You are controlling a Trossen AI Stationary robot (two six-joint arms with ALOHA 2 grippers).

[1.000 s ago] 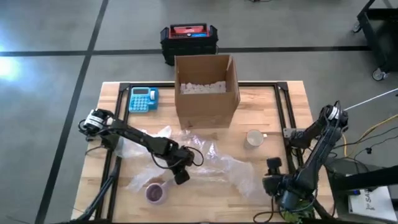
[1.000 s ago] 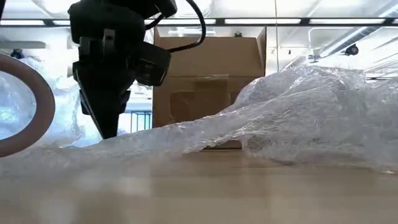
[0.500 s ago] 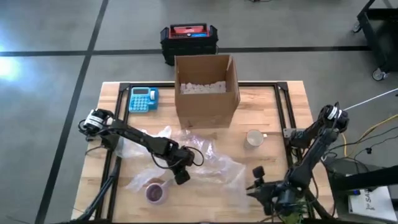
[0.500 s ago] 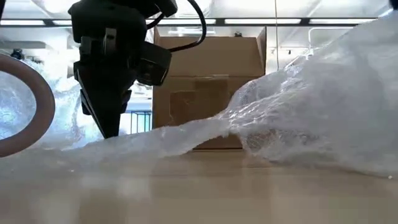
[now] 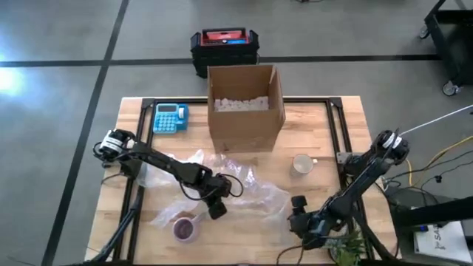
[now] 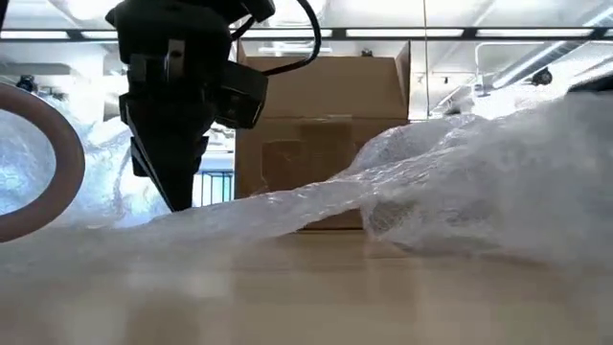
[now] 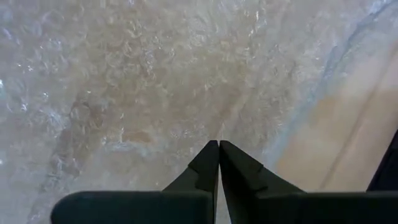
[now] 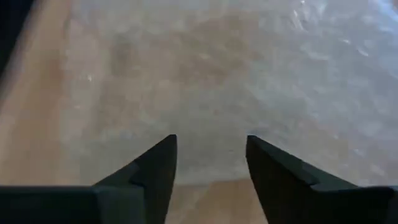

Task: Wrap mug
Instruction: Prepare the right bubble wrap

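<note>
Two claws of mine are down over the bubble wrap [image 5: 244, 193], the crumpled clear sheet spread on the wooden table [image 5: 318, 133] in front of the cardboard box [image 5: 246, 107]. My left gripper [image 5: 216, 211] sits on the sheet's front-left part, its fingers [image 7: 208, 165] pressed tightly together with their tips down against the plastic — whether a fold of it is pinched between them I cannot tell. In the level view across the table this gripper [image 6: 177, 196] stands upright, its tip meeting the film where it rises toward the box [image 6: 321, 134]. My right gripper [image 5: 299, 203] hangs at the sheet's right edge, fingers [image 8: 155, 165] spread wide apart with nothing between them; the wrist camera looks past them at bubble wrap [image 8: 249, 81] lying over the wood. The mug [image 5: 301, 164] stands upright on bare table to the right of the sheet — apart from it, unwrapped, and lying in front of the box's right corner, with neither claw touching it. A second, purple mug stands just in front of the sheet's left end, close by my left gripper; this mug's handle looms at the edge of the low view [image 6: 38, 158]. A blue calculator [image 5: 170, 118] rests to the left of the box. Inside the box, white packing peanuts [image 5: 240, 104] show. Behind the box, off the table, a red and black toolbox [image 5: 224, 46] sits on the floor.
</note>
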